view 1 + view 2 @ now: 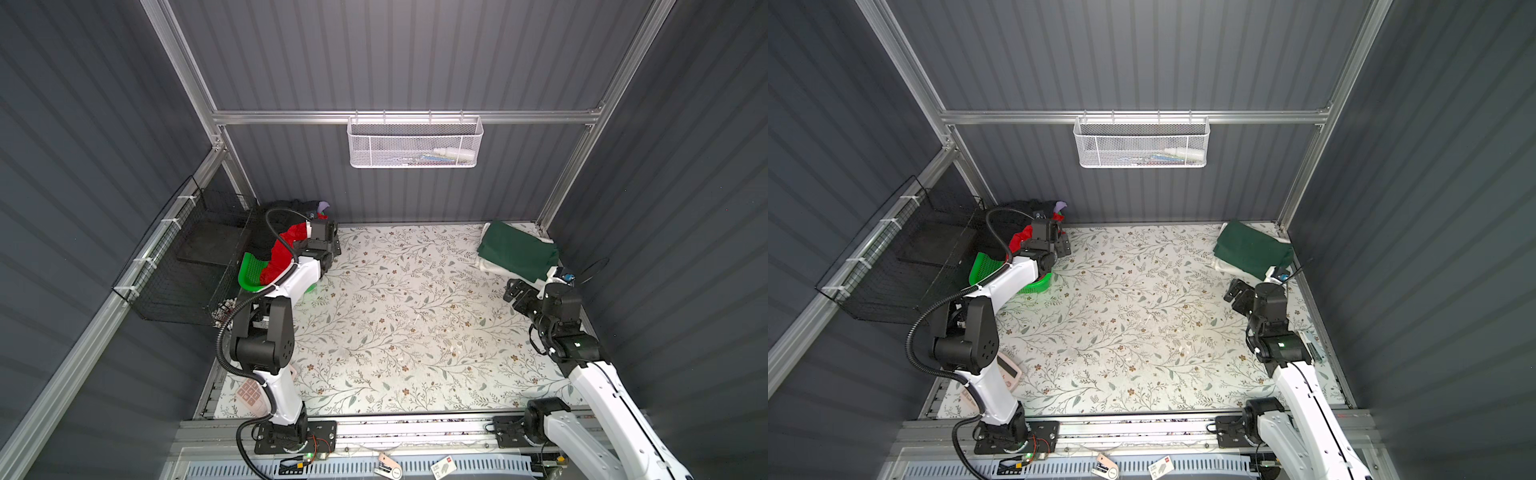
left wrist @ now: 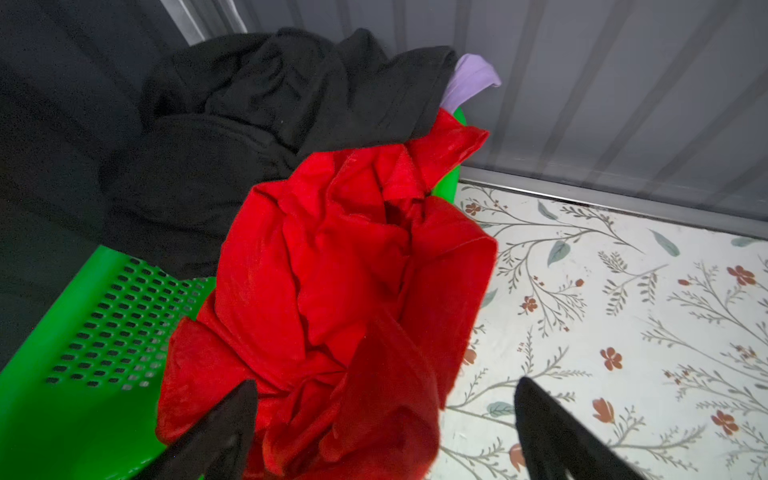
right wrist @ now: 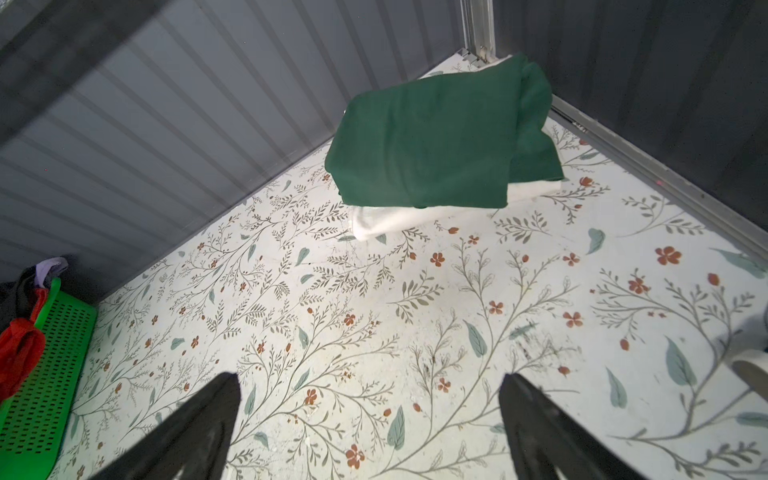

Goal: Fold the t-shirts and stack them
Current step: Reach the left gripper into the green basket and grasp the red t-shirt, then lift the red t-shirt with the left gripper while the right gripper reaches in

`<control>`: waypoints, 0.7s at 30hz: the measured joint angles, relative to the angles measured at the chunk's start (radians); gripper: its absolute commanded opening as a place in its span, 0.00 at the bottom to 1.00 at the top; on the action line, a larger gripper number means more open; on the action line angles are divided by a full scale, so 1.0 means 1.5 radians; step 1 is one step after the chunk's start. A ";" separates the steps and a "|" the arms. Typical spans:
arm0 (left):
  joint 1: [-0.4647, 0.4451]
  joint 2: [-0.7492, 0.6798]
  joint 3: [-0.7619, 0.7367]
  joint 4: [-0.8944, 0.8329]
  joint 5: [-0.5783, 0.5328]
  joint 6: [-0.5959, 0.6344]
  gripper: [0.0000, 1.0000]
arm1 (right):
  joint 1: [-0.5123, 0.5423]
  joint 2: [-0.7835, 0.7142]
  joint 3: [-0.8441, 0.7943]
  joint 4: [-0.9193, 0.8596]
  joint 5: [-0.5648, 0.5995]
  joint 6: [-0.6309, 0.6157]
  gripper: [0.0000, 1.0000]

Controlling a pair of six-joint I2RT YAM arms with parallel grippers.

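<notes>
A crumpled bright red t-shirt (image 2: 332,270) lies heaped in the green basket (image 2: 83,332) at the table's back left and spills over its rim. Black t-shirts (image 2: 249,104) and a bit of a lavender one (image 2: 473,77) lie behind it. My left gripper (image 2: 386,382) is open, its fingers wide apart on either side of a raised fold of the red shirt. In the back right corner a folded dark green t-shirt (image 1: 515,251) rests on a folded white one (image 3: 395,218). My right gripper (image 3: 370,377) hovers open over bare table just in front of that stack.
The floral table cover (image 1: 415,332) spans the space between the arms. A black wire basket (image 1: 187,266) hangs on the left wall, and a white mesh basket (image 1: 415,141) hangs on the back rail. A keypad device (image 1: 251,392) lies by the left arm's base.
</notes>
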 measured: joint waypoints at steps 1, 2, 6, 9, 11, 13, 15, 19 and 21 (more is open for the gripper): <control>0.008 0.008 0.011 -0.007 0.013 -0.009 0.91 | 0.000 -0.001 0.000 -0.005 -0.007 0.002 0.99; 0.015 0.014 0.019 -0.011 0.023 -0.015 0.90 | 0.000 -0.001 0.000 -0.010 -0.013 0.005 0.99; 0.033 0.034 0.032 -0.020 0.057 -0.040 0.78 | 0.000 0.018 0.005 -0.030 -0.048 0.010 0.99; 0.032 0.045 0.033 -0.026 0.075 -0.046 0.71 | 0.000 0.045 0.015 -0.041 -0.067 0.011 0.99; 0.032 0.056 0.039 -0.030 0.083 -0.046 0.64 | 0.000 0.059 0.021 -0.050 -0.073 0.011 0.99; 0.032 0.073 0.054 -0.032 0.092 -0.043 0.60 | 0.000 0.068 0.024 -0.060 -0.081 0.013 0.99; 0.032 0.087 0.067 -0.034 0.101 -0.042 0.55 | 0.000 0.072 0.025 -0.071 -0.086 0.015 0.99; 0.032 0.099 0.076 -0.037 0.113 -0.044 0.31 | 0.000 0.072 0.026 -0.081 -0.095 0.021 0.99; 0.032 0.099 0.076 -0.038 0.113 -0.042 0.17 | 0.000 0.070 0.026 -0.084 -0.097 0.023 0.99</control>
